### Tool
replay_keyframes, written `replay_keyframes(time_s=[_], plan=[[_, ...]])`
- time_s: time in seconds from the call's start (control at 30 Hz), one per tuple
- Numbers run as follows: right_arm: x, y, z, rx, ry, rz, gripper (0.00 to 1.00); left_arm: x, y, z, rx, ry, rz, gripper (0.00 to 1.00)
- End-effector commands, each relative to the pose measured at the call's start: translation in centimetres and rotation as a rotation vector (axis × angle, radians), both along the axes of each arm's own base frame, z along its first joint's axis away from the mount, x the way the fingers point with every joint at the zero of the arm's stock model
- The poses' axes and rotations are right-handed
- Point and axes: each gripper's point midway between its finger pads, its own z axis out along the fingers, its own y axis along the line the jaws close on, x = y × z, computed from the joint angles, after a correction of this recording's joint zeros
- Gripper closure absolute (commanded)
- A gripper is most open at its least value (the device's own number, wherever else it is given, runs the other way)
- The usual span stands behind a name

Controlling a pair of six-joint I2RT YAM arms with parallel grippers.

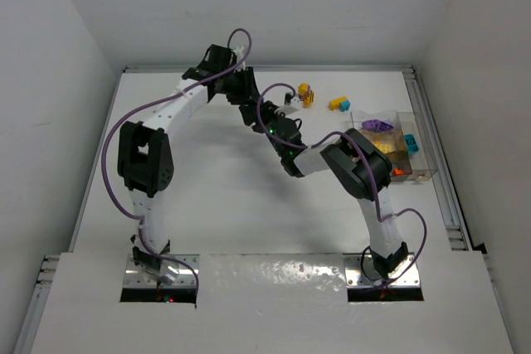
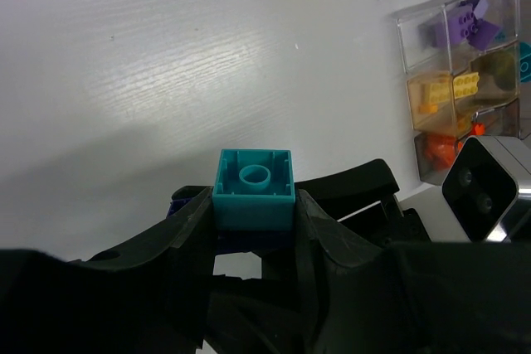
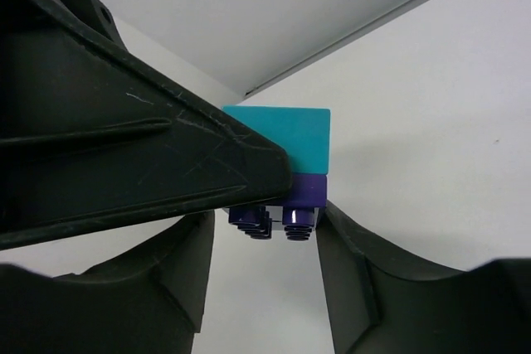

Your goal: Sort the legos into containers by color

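We note that the left arm [image 1: 178, 109] and the right arm [image 1: 376, 223] share one build: white link shells between bulky black joint housings; a purple cable [image 1: 106, 163] loops along each; both stand on shiny metal base plates [image 1: 178, 275] with rows of holes; the fingers [image 3: 124, 163] are matte black, finely scratched; a wrist camera [image 2: 485, 192] has a silver-white casing with two lenses.

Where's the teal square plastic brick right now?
In the left wrist view, the teal square plastic brick is pinched in the left gripper, left of the clear compartment box. A purple brick is stuck to it.
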Motion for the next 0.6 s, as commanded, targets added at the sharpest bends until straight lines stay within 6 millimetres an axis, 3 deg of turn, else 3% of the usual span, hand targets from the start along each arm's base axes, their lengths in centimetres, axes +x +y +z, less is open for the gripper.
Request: replay_keyframes(time_s=[0.0, 0.17, 0.33, 0.5, 0.57], plan=[[1.0, 0.0, 3.4, 0.071, -0.080, -0.021, 0.51, 0.4, -0.2, 1.4, -0.035, -0.023, 0.004, 1.00], [1.0, -0.6, 3.3, 0.066, -0.077, -0.040, 0.66, 0.1, 0.0, 0.6, -0.022, -0.001, 0.005, 1.00], [0.8, -1.5, 2.5, 0.041, -0.054, -0.062, 0.98, 0.0, 0.8, -0.9, 0.014, 0.020, 0.036, 1.00], [-1.1, -3.0, 0.4, -0.002, 0.000, -0.065, 1.00, 0.5, 1.7, -2.5, 0.061, 0.021, 0.057, 1.00], [-1.8, -3.3, 0.5, -0.003, 0.002, -0.051, 1.00, 0.7, 1.8, -2.8, 0.070, 0.017, 0.056, 1.00]])
